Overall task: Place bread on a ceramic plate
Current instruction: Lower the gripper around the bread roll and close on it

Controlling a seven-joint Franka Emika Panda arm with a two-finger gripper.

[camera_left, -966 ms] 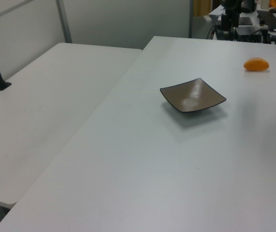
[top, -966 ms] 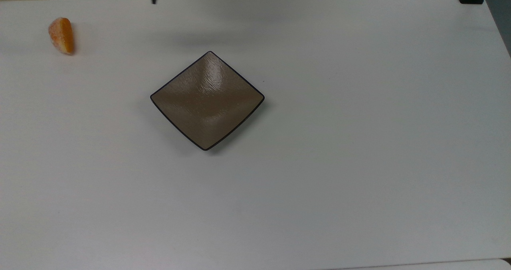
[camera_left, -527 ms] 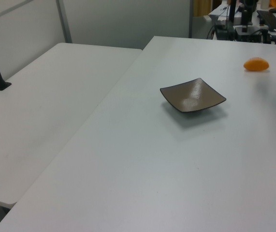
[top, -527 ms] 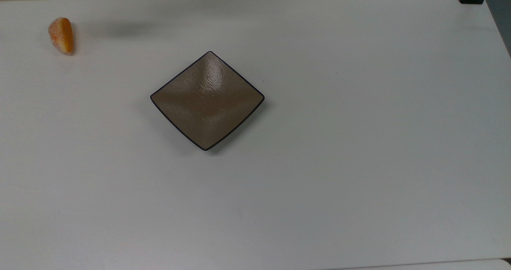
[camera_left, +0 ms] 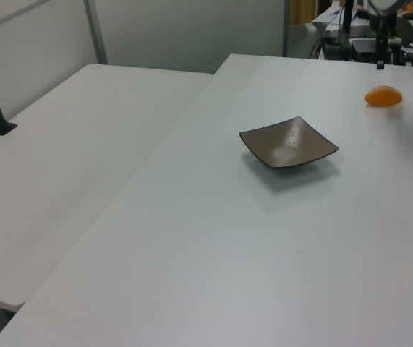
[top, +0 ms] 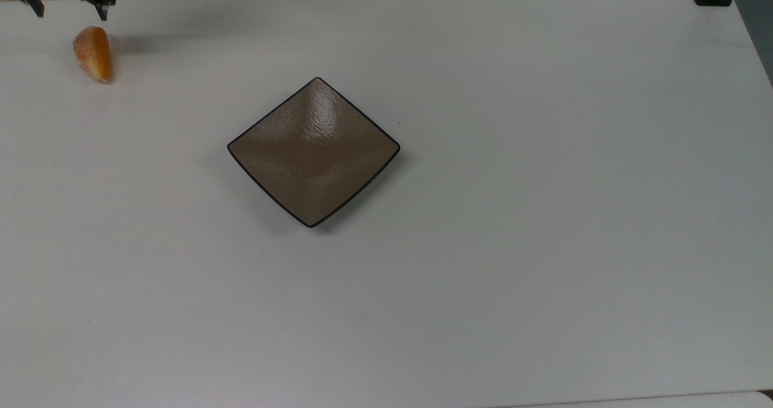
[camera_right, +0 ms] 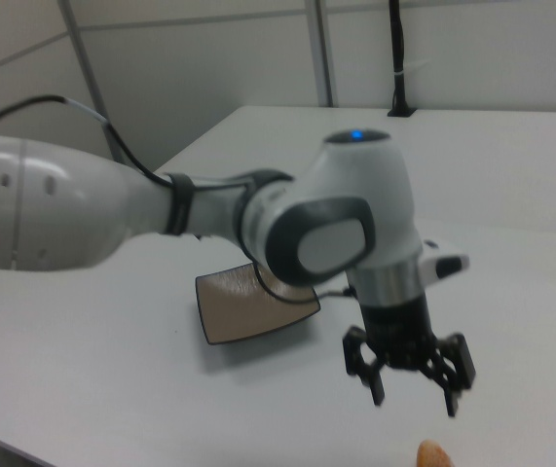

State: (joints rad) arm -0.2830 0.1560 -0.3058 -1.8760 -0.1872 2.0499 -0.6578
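At the top view's upper left corner, the gripper hangs with its two fingers spread wide and nothing between them, just above and slightly to the top view's left of the bread. That sugary orange-brown roll lies on the white table, well apart from the square taupe ceramic plate, which sits bare near the middle. I judge the step in hand to be the approach for the pick: nothing is grasped yet.

Seen from the left view, the bread rests near the far right edge of the table, with the gripper above and just behind it; the plate lies nearer the camera, to the left view's left.

Over in the right view, the gripper shows its dark fingers parted and empty, and the bread peeks in below it, slightly to the right view's right. The plate sits behind the arm. The next move probably calls for centring over the roll, descending to straddle it, and closing gently.
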